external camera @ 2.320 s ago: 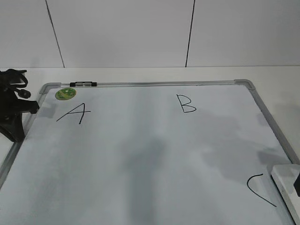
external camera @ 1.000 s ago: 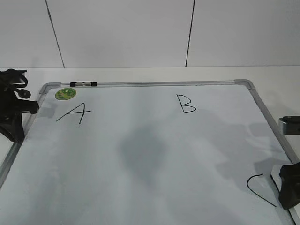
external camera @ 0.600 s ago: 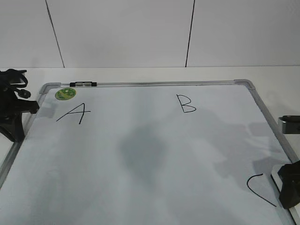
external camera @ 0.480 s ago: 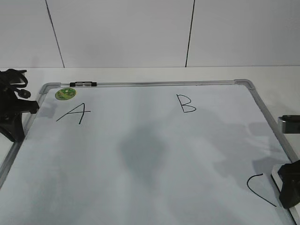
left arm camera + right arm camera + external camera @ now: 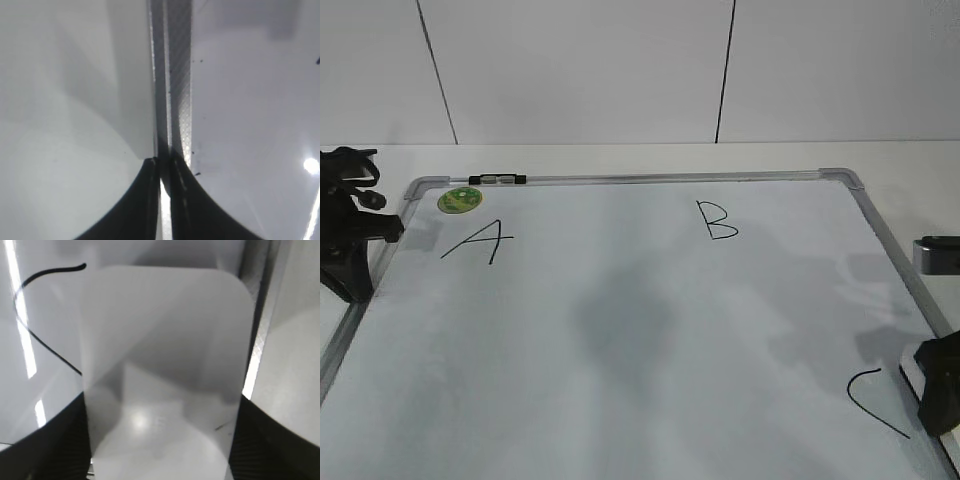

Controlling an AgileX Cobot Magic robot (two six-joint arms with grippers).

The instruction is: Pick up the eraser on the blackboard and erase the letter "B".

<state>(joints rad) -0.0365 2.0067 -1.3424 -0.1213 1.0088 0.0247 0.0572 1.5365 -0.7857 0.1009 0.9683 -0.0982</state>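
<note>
Looking down at a slant, exterior view: blackboard [image 5: 640,330] fills the table; letter "B" [image 5: 719,222] sits at 12 o'clock; right gripper [image 5: 940,395] at 4 o'clock.

Left wrist view: left gripper [image 5: 165,200] pressed together, empty, over the board's frame.

Right wrist view: eraser [image 5: 165,365] lies between the fingers [image 5: 45,445], touching both sides; pinching it.

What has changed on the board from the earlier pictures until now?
The right tool came in at the board's lower right corner, beside the "C", and its fingers now sit on both long sides of the eraser, which hardly moved. The "B", the "A" and the shut left tool stayed as they were.
</note>
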